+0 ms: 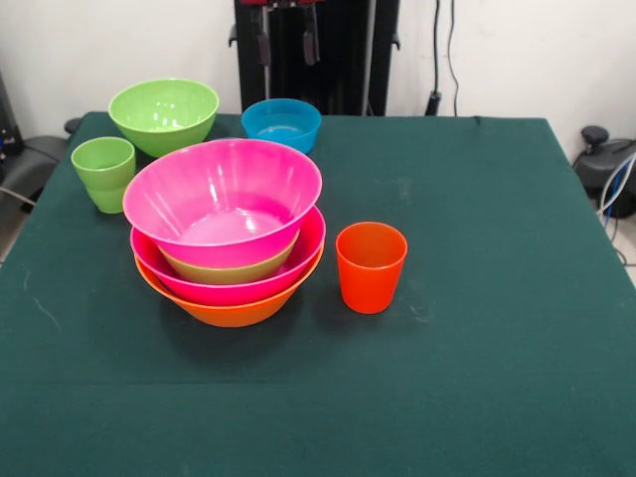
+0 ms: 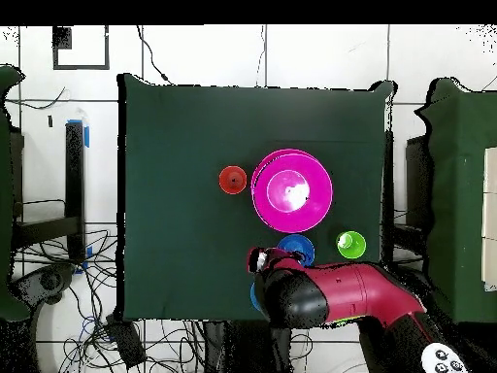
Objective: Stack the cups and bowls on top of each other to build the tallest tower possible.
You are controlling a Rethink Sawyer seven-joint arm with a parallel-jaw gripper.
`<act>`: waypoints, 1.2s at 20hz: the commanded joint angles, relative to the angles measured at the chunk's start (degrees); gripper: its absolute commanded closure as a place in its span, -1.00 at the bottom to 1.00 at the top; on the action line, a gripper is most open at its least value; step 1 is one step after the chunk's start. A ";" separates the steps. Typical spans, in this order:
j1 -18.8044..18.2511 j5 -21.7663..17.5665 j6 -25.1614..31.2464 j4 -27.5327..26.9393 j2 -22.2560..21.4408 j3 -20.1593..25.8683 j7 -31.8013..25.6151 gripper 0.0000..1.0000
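The tower (image 1: pixel 227 231) stands left of the table's middle: an orange bowl lowest, then a pink bowl, a green bowl and a large pink bowl (image 1: pixel 221 199) on top. It also shows in the overhead view (image 2: pixel 291 189). The orange-red cup (image 1: pixel 371 266) stands upright just right of it, apart (image 2: pixel 232 180). The light green cup (image 1: pixel 103 172) stands at the far left (image 2: pixel 350 243). A green bowl (image 1: pixel 164 114) and a light blue bowl (image 1: pixel 281 123) sit at the far edge. My gripper (image 1: pixel 287 45) hangs open and empty at the top edge, above the blue bowl (image 2: pixel 296 250).
The green cloth table (image 1: pixel 477 328) has its far edge just behind the two loose bowls. The black pedestal (image 1: pixel 343 55) stands behind it. My red arm (image 2: pixel 340 296) covers the green bowl in the overhead view.
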 commanded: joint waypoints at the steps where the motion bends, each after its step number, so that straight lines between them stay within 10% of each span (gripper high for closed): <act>1: 0.15 -7.71 -3.75 -0.59 8.31 -4.26 -0.85 -1.00; 24: -4.08 -18.16 -4.04 -10.09 20.14 -4.73 -5.48 -1.00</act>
